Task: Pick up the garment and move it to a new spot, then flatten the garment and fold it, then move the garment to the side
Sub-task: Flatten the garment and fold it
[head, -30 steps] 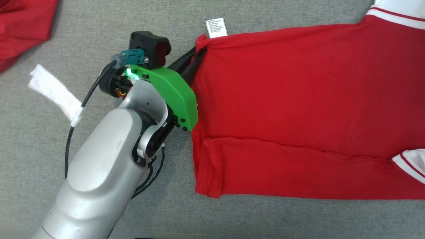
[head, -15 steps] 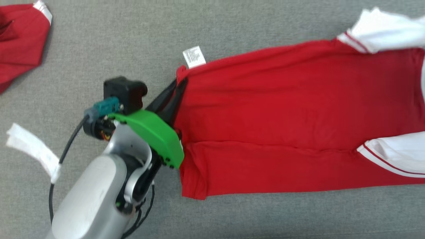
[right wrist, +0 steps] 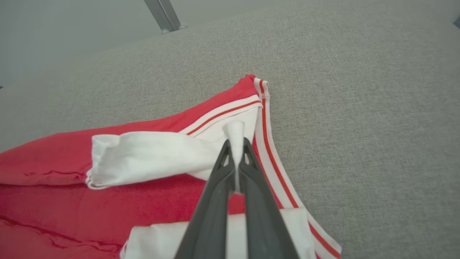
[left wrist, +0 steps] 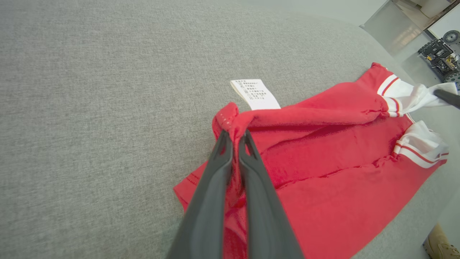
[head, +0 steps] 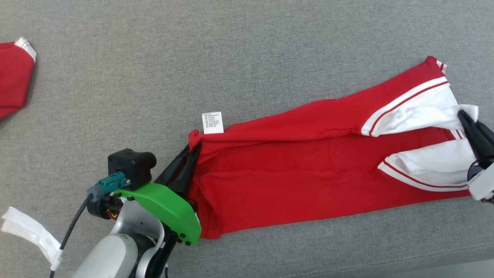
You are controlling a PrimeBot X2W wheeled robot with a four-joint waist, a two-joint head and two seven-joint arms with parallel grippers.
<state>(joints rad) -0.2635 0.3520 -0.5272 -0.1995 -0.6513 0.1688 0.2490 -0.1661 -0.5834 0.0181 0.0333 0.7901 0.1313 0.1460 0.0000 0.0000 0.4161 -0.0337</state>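
Far left: another red cloth with a white edge is lying at the left side of the head view, well apart from the garment.
Low left: a white strip is fastened to the black cable of the left arm.
Left gripper: the left gripper is pinching the left corner of the garment. Its two dark fingers are pressing tight together with bunched red cloth between them.
Tag: a small white tag is sticking out just beside that pinched corner and lying flat on the grey.
Garment: it is lying long and narrow across the grey surface, reaching from one gripper to the other, with long folds running along it.
White sleeves: two white sleeves with thin red stripes are sitting at the right end.
Right gripper: the right gripper is squeezing a bit of the white cloth, with its fingers pressing tight together.
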